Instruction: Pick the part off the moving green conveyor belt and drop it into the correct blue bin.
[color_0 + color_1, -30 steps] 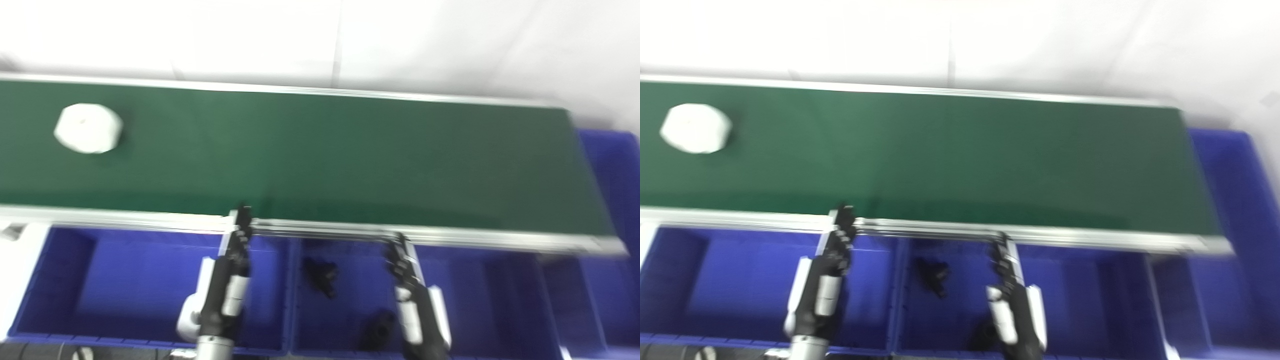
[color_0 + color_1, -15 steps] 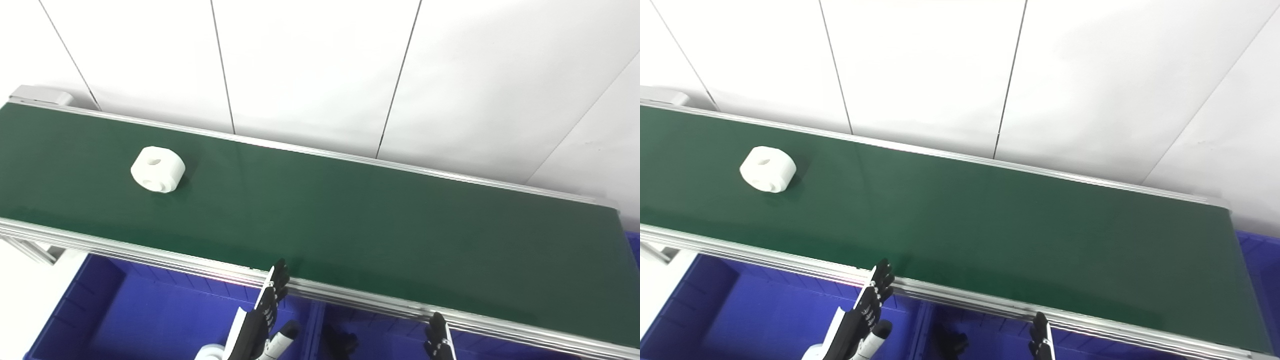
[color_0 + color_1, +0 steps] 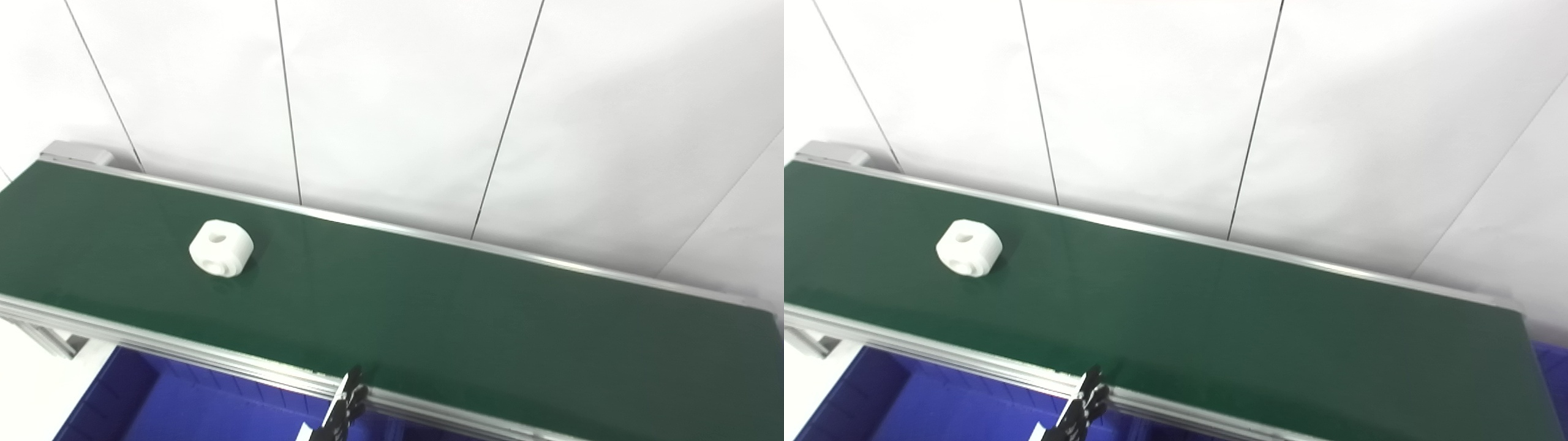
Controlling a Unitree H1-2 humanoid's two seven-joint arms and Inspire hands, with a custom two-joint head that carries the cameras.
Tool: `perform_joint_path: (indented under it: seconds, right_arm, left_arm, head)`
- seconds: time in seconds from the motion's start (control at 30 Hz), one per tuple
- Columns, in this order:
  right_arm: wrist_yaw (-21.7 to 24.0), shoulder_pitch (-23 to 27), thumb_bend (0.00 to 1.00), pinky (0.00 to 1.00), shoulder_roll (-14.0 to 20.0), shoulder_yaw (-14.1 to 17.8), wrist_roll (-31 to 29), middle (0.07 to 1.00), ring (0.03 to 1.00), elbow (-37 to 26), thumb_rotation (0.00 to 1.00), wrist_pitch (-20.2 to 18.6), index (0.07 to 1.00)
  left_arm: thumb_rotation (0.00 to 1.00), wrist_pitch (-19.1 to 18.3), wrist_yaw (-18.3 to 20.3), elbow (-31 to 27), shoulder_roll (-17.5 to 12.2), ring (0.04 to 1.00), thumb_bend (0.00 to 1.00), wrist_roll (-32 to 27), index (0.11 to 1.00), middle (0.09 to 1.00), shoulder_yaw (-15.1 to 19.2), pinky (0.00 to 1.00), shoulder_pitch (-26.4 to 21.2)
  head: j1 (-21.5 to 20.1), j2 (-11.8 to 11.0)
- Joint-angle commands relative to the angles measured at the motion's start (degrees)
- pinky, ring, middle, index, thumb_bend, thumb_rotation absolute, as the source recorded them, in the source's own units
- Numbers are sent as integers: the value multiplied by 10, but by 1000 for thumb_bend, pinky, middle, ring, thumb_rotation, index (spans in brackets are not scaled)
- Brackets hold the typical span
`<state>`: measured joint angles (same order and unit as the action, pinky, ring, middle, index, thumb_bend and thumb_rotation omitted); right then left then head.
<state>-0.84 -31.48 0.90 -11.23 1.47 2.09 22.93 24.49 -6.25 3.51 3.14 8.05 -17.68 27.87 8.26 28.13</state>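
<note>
A white, rounded part with a hole in its top lies on the green conveyor belt, towards the belt's left end; it also shows in the right eye view. Only the black fingertips of my left hand show, at the bottom edge, straight and holding nothing, over the belt's near rail. The hand is well right of the part and nearer to me. My right hand is out of view. A blue bin sits below the near rail at the bottom left.
An aluminium rail runs along the belt's near side and another along the far side. A white panelled wall stands right behind the belt. A grey end housing caps the belt's left end.
The camera has tilted up, so the bins and both hands have slid towards or past the bottom edge. The right hand is no longer visible. The part sits at about the same place on the belt.
</note>
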Motion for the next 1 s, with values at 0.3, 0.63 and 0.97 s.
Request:
perform_joint_path:
  seconds: [0.3,0.63,0.97]
  right_arm:
    - [10,1,748,1000,4,8,1,1000,1000,-4,1000,32,1000]
    - [9,-2,749,1000,-3,5,8,995,996,-19,1000,21,1000]
    - [11,2,749,1000,-5,3,7,996,994,-14,1000,27,1000]
  left_arm:
    - [806,24,-19,1,26,945,749,4,1000,1000,-35,884,-10]
    - [540,24,-10,-113,-17,985,900,3,1000,1000,-28,925,-26]
    - [462,-40,29,-230,-106,922,1000,91,1000,928,97,701,-161]
  head:
    - [6,4]
    - [12,18]
    - [8,17]
